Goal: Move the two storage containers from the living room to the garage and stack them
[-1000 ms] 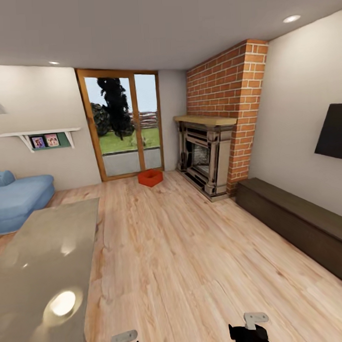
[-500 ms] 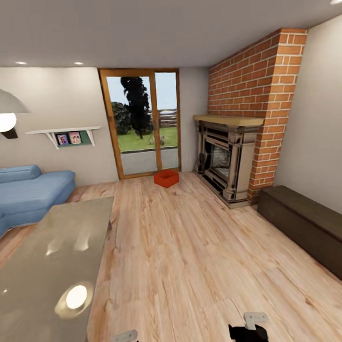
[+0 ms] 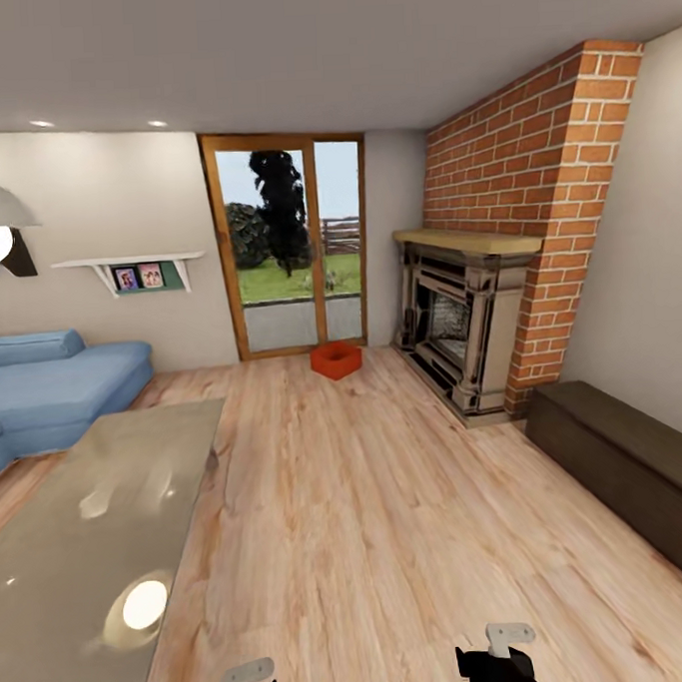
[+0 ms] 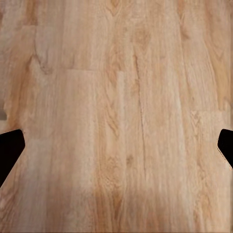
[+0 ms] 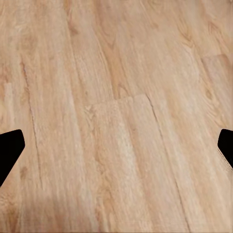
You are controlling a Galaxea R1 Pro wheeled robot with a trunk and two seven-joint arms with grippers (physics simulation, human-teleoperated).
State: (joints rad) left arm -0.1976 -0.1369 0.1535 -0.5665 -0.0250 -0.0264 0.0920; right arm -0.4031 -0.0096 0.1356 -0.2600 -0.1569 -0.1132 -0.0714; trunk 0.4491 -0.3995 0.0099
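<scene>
Far ahead: red bin (image 3: 336, 360) on wood floor (image 3: 391, 538), just before glass doors (image 3: 288, 246), left of fireplace (image 3: 460, 320). Second bin not made out. Left gripper (image 4: 116, 145) and right gripper (image 5: 116, 145) spread wide, empty, aimed at planks; likely readied for pickup.

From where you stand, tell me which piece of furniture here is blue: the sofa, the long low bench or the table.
The sofa, against the wall left of the glass doors. The low bench along the right wall is dark brown, and the table nearest you has a glossy grey top.
</scene>
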